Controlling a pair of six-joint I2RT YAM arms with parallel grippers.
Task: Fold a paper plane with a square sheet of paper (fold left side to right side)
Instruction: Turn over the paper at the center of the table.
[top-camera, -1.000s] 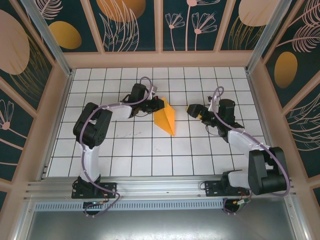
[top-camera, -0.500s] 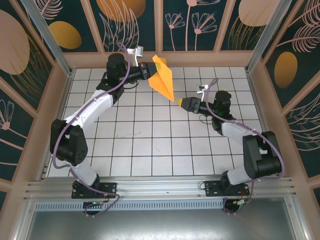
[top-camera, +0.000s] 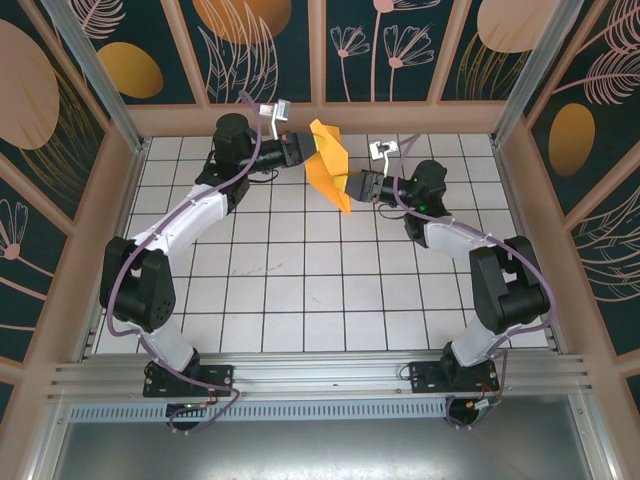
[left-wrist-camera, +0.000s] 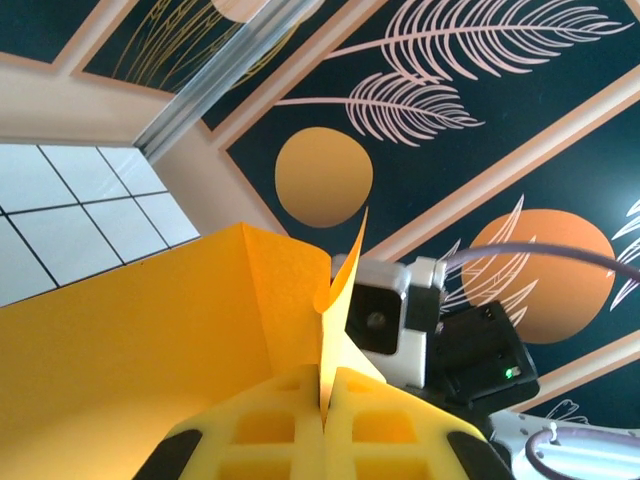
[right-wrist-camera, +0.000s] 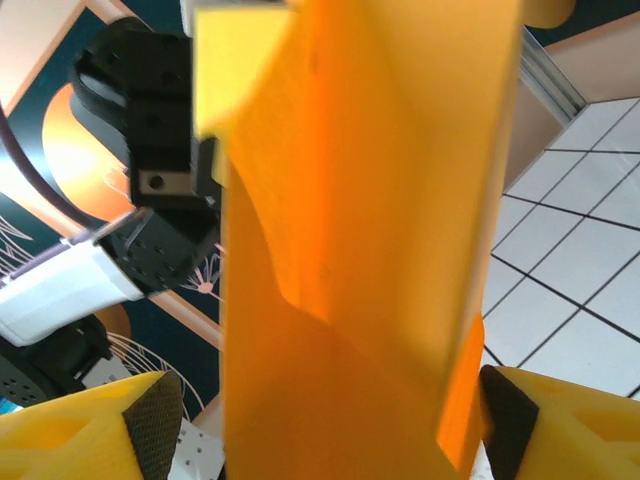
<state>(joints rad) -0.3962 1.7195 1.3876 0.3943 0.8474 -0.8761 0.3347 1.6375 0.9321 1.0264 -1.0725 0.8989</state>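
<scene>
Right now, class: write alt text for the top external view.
The left gripper holds the orange paper plane above the far end of the white tiled table. The right gripper is at its lower tip, opposite.

The paper plane (top-camera: 328, 165) sits between left hand (top-camera: 300, 148) and right hand (top-camera: 357, 186).

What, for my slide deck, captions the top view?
Left gripper holds the paper plane aloft; right gripper straddles its near end.

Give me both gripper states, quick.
Left gripper: closed, pinching the folded orange-yellow paper plane.
Right gripper: open, fingers straddling the plane's other end, not clamped.
</scene>
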